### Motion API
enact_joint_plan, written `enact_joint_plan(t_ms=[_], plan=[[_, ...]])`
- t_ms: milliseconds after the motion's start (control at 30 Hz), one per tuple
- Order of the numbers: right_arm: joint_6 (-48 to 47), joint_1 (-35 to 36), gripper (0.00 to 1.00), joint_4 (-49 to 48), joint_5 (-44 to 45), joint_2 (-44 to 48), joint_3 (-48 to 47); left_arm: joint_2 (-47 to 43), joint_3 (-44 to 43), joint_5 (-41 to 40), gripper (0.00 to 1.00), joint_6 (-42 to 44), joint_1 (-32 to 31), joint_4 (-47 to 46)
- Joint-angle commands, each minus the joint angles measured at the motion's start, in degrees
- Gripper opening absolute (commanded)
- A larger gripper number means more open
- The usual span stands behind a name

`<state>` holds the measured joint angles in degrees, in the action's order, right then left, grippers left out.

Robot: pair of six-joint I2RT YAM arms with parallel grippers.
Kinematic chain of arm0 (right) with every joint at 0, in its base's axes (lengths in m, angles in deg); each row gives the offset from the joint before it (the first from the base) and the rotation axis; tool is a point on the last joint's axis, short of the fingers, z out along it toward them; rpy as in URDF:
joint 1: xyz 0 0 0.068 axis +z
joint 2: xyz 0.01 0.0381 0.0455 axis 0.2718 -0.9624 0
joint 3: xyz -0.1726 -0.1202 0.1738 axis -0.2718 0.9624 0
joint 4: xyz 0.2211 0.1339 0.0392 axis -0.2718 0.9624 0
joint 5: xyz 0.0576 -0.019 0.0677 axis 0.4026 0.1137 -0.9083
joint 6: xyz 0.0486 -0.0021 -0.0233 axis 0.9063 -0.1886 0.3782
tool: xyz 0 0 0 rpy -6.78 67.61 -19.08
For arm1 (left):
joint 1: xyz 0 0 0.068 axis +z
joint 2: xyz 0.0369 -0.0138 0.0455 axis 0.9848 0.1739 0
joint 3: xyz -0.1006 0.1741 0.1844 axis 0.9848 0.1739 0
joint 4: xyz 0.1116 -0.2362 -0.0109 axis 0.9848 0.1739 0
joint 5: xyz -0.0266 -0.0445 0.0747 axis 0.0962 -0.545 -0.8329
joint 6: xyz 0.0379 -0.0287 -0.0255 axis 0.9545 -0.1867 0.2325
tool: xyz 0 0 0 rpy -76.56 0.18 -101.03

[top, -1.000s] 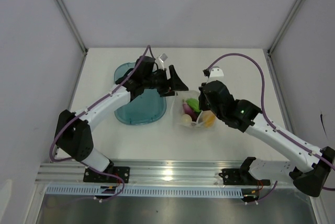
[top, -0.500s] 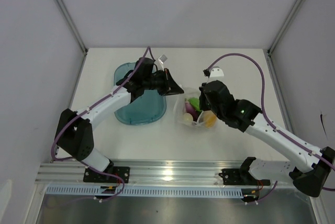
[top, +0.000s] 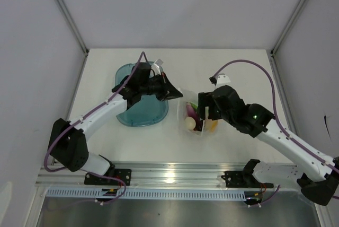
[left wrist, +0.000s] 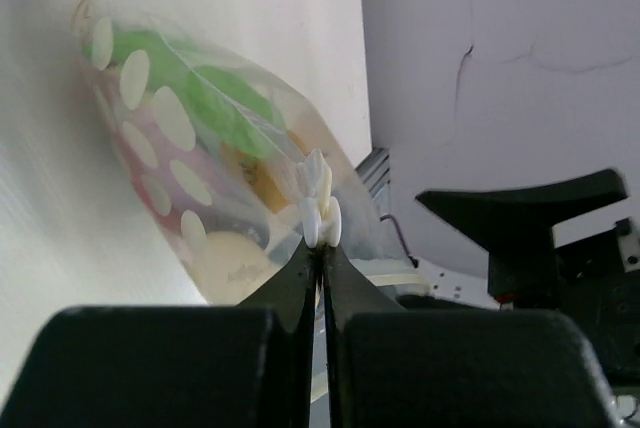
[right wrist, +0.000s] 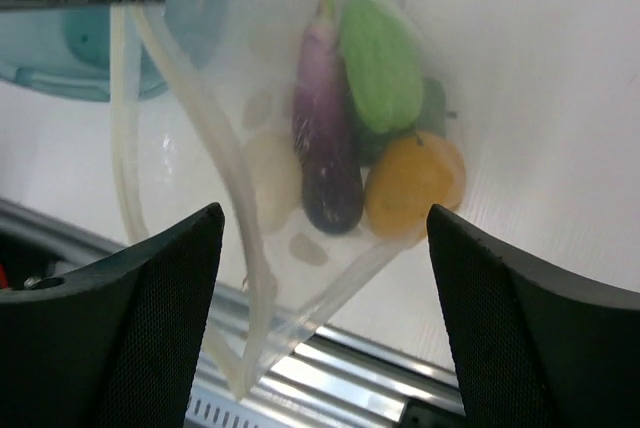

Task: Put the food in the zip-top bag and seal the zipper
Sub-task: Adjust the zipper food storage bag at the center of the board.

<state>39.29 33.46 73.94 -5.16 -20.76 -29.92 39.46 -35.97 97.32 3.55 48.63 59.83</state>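
The zip-top bag is held upright between my arms, clear with white dots. Inside is the food: a purple piece, a light green pod, a yellow-orange piece, a white ball and a dark green pepper. My left gripper is shut on the bag's top edge. My right gripper hovers open over the bag, its fingers either side of it. The zipper shows as two pale strips, apart higher up and meeting at the near corner.
A teal translucent tub sits left of the bag, under my left arm. The aluminium rail runs along the near table edge. White walls enclose the table on three sides.
My left gripper has shut on the bag's edge. My right gripper has opened, let go of the bag and drawn back slightly.
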Motion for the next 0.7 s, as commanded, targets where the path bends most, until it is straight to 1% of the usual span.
enact_joint_plan(t_ms=[0,100,167,200,267,300,333,367,500,667], plan=[[1.6,1.4,0.84,4.0,-7.2,5.2,-1.2,-4.5,-0.7,-3.0,0.01,-5.7,0.3,-1.7],[1.2,6.2,0.83,2.7,-10.9,6.8,0.8,-4.1,-2.9,-3.4,0.01,-6.6,0.2,-0.4],[0.8,9.6,0.83,2.3,-10.2,6.0,1.5,-4.3,-3.7,-4.2,0.01,-7.3,0.1,-0.2],[0.7,14.0,0.83,2.2,-7.8,5.5,1.6,-4.5,-3.7,-4.6,0.01,-7.7,0.2,-0.2],[1.2,18.6,0.83,2.8,-4.1,3.8,1.3,-4.9,-3.7,-6.0,0.01,-8.7,0.1,0.1],[1.2,22.2,0.85,2.8,-1.5,3.1,1.4,-5.2,-3.6,-6.2,0.01,-8.8,0.0,0.0],[1.4,23.6,0.86,3.2,0.3,2.5,1.5,-5.2,-3.9,-6.1,0.00,-8.8,0.0,-0.1],[2.7,24.5,0.99,4.0,4.6,1.0,1.4,-5.1,-3.9,-5.9,0.01,-8.7,0.1,-0.1],[4.4,25.2,0.99,8.7,10.3,-1.3,1.5,-4.7,-4.3,-5.1,0.01,-7.9,0.0,0.2],[5.5,25.2,0.99,9.8,14.5,-0.6,2.2,-4.8,-4.1,-5.5,0.01,-7.5,0.0,0.7]])
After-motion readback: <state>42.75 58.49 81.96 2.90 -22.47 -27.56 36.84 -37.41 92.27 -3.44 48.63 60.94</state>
